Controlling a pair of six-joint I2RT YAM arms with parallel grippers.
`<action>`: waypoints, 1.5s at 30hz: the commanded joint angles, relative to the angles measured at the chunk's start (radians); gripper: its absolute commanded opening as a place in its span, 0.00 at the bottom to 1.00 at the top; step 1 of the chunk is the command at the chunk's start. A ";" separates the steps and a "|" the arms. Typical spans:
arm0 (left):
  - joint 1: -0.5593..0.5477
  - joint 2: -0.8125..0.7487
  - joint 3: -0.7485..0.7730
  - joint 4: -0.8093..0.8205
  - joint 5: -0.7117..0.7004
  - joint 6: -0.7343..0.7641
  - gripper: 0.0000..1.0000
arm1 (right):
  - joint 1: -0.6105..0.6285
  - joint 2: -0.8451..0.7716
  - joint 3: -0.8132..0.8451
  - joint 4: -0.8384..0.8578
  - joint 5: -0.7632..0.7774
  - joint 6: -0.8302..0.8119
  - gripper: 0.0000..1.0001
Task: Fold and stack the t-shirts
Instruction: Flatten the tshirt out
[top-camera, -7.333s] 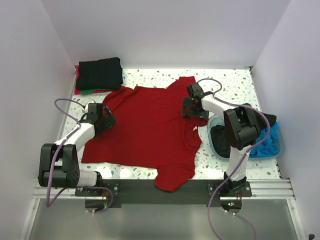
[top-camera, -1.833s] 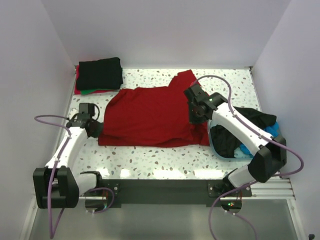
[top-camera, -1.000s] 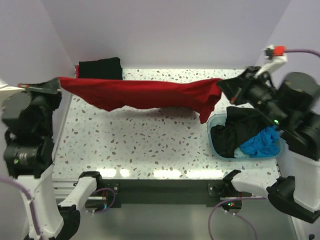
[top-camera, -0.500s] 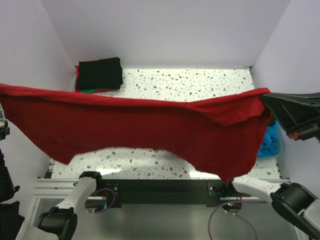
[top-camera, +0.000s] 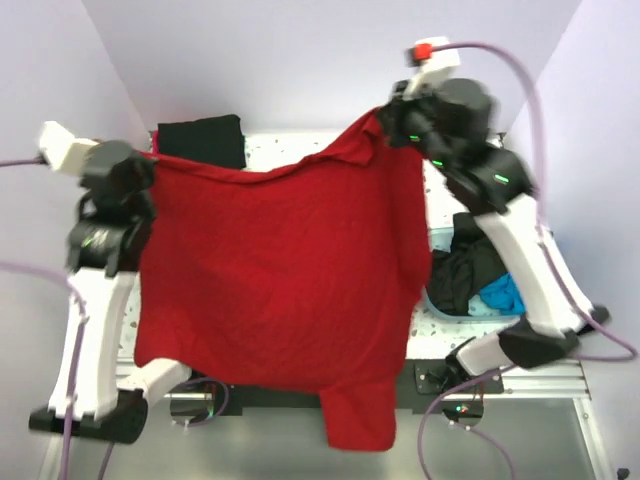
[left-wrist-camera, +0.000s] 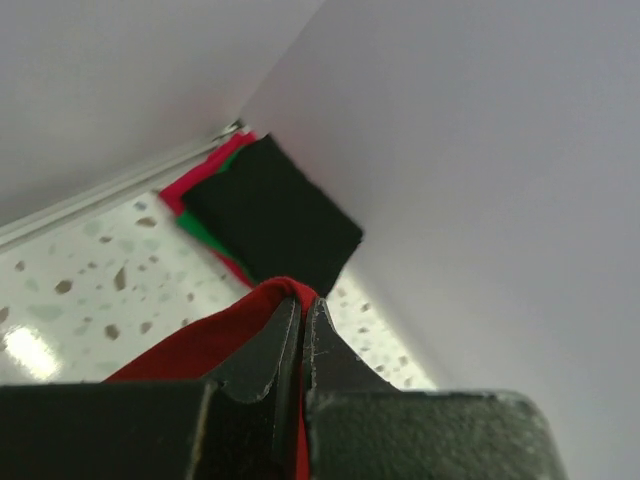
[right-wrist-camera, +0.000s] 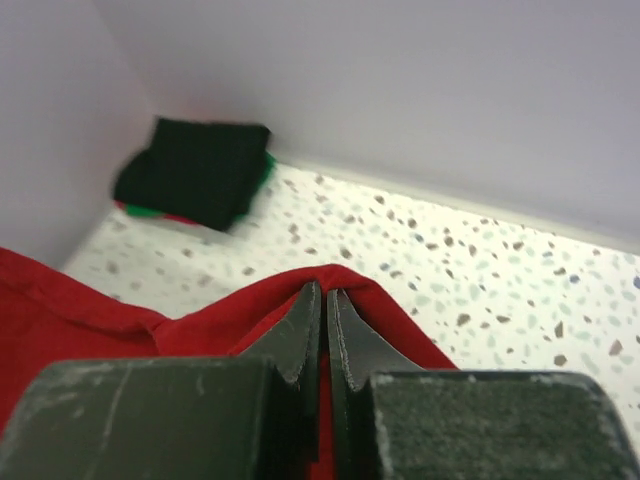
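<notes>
Across frame centre I'm hanging the dark red t-shirt (top-camera: 280, 270) straight down below its top edge, which is running left-to-right; left fingers (left-wrist-camera: 296, 320) and right fingers (right-wrist-camera: 314, 305) are clenching each end.

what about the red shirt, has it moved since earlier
Yes. The red shirt is up off the table, hanging from the left gripper and right gripper; earlier it lay flat beside the folded stack.

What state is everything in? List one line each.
Dark red cotton t-shirt: held aloft, hanging spread
Left gripper: shut on the t-shirt
Right gripper: shut on the t-shirt
Stack of folded shirts, black on top: lying in far-left corner
Translucent teal plastic basin: holds crumpled black shirt and blue shirt
</notes>
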 joint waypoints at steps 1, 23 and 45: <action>0.024 0.066 -0.156 0.165 -0.053 -0.009 0.00 | -0.043 0.067 -0.087 0.188 0.103 -0.103 0.00; 0.162 0.830 -0.202 0.519 0.185 -0.021 0.00 | -0.238 0.835 0.167 0.314 -0.080 -0.010 0.00; 0.161 -0.318 0.055 0.007 0.104 0.074 0.00 | -0.229 -0.500 -0.290 0.032 -0.282 0.205 0.00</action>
